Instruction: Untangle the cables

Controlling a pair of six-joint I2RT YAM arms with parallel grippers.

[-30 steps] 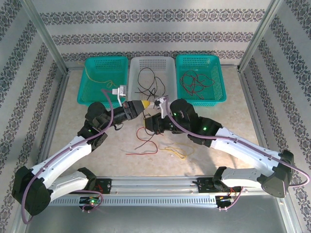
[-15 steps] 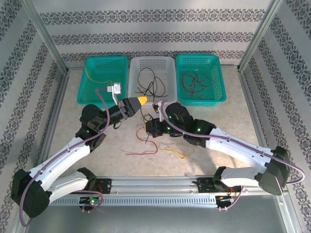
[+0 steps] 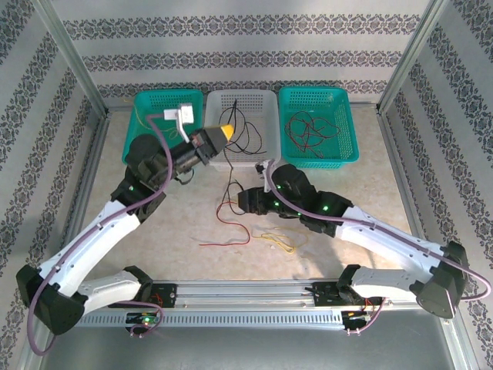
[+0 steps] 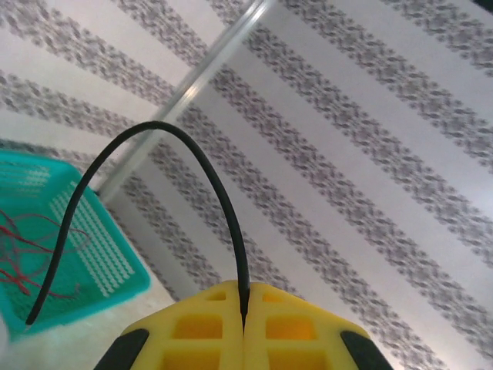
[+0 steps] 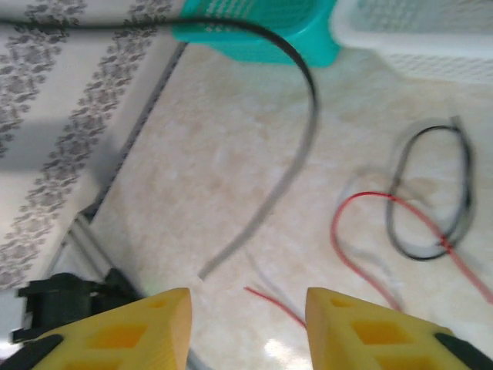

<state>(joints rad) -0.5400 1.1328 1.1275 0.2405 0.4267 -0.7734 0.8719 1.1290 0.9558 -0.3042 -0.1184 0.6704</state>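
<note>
The left end effector is clamped tight on a black cable, raised over the white basket at the middle of the tabletop's far edge. The cable's tail hangs toward the loose tangle at mid tabletop, and I cannot tell whether its end is clear of it. The right end effector stands partly open with nothing between its fingers, well above a red cable and a black loop. The step looks like drawing the black cable free. It is best lifted slowly and straight up so the tail slides out without dragging the red one, the right end effector pinning whatever rises, and then lowered into the white basket. The tabletop is pale, marbled and smooth, with a yellow cable lying toward its near edge. Teal baskets flank the white one, and patterned striped walls and metal posts enclose it all
</note>
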